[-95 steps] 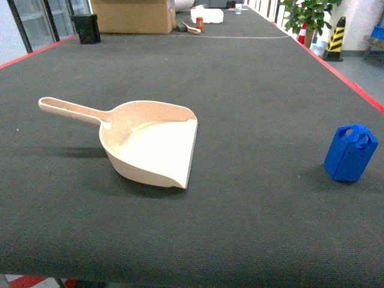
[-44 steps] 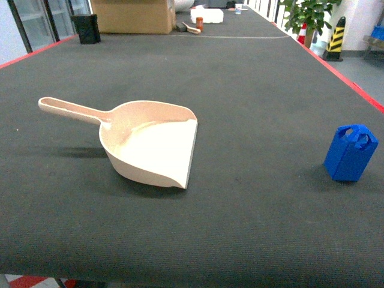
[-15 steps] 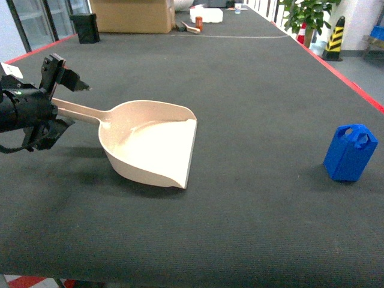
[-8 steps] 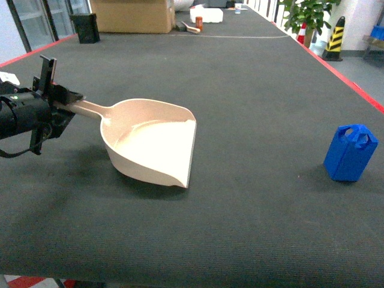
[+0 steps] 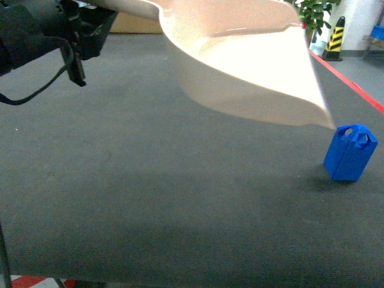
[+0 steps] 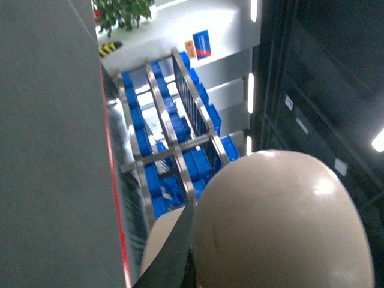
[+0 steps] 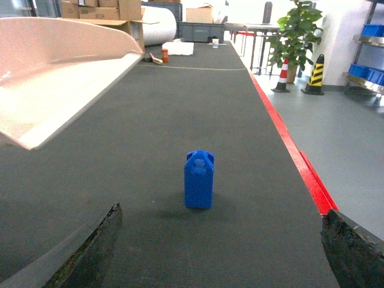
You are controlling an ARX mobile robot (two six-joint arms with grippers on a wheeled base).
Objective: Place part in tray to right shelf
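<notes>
The left gripper [image 5: 90,15], jaws clamped on the handle, held the tray [image 5: 240,60] raised above the dark table [image 5: 150,198], its pan tilted toward the camera. The part [image 5: 351,153] stood upright on the table near the right edge, below the pan's front corner. The right gripper [image 7: 222,252] faced the part with jaws spread wide.

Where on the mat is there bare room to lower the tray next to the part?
Bare dark mat runs from the part leftward to the near edge. The tray hangs above it in the left pincer. It is tight only right of the part, by the red table edge.
</notes>
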